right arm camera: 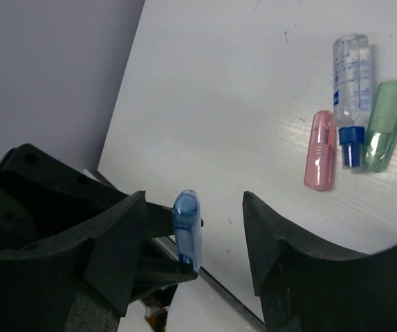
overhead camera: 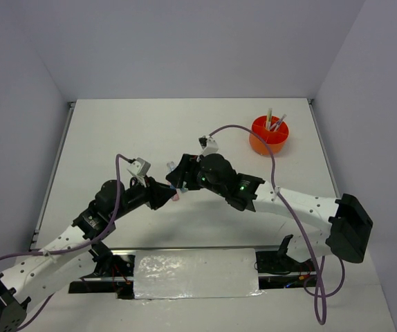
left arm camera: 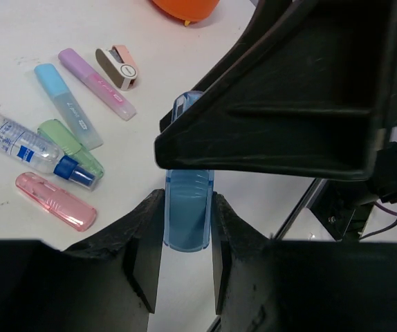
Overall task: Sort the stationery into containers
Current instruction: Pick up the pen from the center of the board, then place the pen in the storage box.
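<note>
Now, a mid-air pass that could slip

We see the left gripper (left arm camera: 187, 207) clamped on a stubby translucent blue plastic stationery piece (right arm camera: 187, 223), held above the middle of the bench. The right gripper (right arm camera: 197, 207) stands wide open around it, one finger on each side and the blue piece about midway between them. We judge this to be a handover toward the round orange plastic pot (overhead camera: 268, 135), which sits near the far right corner of the bench with a few pens upright in it.

The risk lies in the timing of the release. If the right jaws close from here, the two fingers would close on the blue piece from both sides. Should the left let go before the right grips firmly, the smooth plastic could drop among the pink capsule-shaped case (left arm camera: 54, 200) and the clear blue-capped bottle (left arm camera: 22, 144) lying below. The black fingers, being so near, could also knock each other.
</note>
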Robot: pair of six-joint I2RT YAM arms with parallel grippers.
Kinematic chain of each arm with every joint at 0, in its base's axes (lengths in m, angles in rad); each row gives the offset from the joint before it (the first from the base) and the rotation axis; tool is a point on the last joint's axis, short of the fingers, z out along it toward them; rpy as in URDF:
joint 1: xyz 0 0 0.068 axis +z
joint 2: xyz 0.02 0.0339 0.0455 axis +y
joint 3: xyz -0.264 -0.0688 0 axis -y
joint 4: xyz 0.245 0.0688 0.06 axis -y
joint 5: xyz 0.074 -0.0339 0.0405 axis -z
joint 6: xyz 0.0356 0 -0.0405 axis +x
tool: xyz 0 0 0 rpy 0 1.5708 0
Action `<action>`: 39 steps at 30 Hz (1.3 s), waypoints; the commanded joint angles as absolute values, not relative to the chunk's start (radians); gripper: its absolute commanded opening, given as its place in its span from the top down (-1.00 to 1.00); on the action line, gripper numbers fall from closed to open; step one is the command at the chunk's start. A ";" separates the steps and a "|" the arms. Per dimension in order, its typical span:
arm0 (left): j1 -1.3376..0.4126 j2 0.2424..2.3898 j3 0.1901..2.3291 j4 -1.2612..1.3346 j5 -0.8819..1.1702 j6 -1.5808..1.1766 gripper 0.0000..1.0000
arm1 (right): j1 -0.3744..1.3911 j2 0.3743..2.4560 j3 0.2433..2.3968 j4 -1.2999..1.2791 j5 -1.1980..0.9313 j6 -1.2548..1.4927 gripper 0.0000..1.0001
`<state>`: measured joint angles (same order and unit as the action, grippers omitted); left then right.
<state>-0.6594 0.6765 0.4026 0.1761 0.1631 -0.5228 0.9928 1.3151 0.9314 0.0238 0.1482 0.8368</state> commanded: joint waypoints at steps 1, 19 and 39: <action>-0.667 0.661 0.416 0.238 0.190 -0.491 1.00 | 1.006 1.336 0.982 0.066 0.203 0.842 -0.25; -0.669 0.765 0.554 -0.078 0.005 -0.630 -0.99 | 0.566 1.041 0.733 0.285 0.115 0.421 1.00; -0.686 0.767 0.482 -0.115 0.152 -0.680 -0.99 | -0.285 1.518 0.965 0.647 -0.225 0.157 1.00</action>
